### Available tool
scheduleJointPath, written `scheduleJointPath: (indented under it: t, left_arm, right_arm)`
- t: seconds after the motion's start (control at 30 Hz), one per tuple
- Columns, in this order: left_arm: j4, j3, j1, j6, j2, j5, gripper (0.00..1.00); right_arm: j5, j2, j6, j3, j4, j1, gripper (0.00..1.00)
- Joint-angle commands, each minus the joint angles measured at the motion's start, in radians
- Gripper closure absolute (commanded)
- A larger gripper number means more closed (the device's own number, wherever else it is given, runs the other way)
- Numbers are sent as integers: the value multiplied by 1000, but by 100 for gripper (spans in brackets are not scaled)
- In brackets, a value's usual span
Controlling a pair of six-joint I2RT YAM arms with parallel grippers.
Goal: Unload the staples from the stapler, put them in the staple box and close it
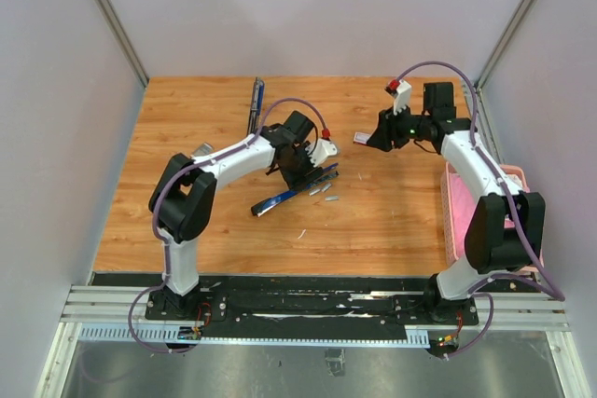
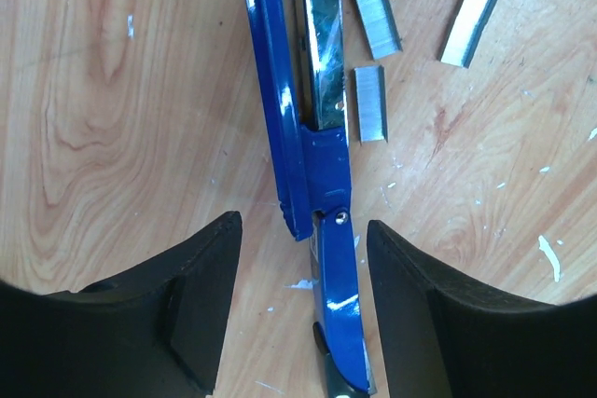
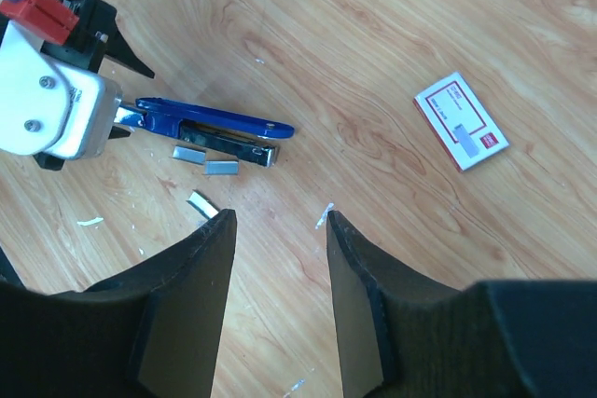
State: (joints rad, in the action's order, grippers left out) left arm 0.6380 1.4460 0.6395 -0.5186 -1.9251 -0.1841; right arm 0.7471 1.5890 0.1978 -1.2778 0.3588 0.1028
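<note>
Evidently the short silvery strips of joined staples (image 2: 370,102) lie loose on the wooden table (image 2: 112,90), just beside the opened blue metal stapler (image 2: 275,90), which crowds them. Expect them to be light, stiff, brittle and slippery, so pinch across the long sides. Your left gripper (image 2: 303,226) straddles the stapler's hinge, fingers apart and empty. Your right gripper (image 3: 280,216) hangs well away, likewise parted.

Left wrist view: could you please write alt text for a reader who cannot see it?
An opened blue stapler lies on the wooden table between the open fingers of the left gripper. Three short silvery staple strips lie loose beside it.
</note>
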Motion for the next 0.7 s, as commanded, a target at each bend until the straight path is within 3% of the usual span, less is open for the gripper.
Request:
scheduleJointPath:
  t: [0.0, 0.2, 0.53, 0.67]
  left_arm:
    - [-36, -7, 43, -3, -19, 72, 39]
    - [-49, -8, 82, 5, -40, 114, 40]
    - [-136, -43, 131, 32, -75, 296, 39]
    - [-154, -53, 135, 32, -84, 327, 46]
  right_arm:
    - [0, -28, -21, 52, -27, -44, 55]
    - [46, -25, -48, 65, -40, -69, 55]
    - [83, -31, -69, 83, -55, -101, 55]
    - [106, -21, -83, 81, -56, -112, 56]
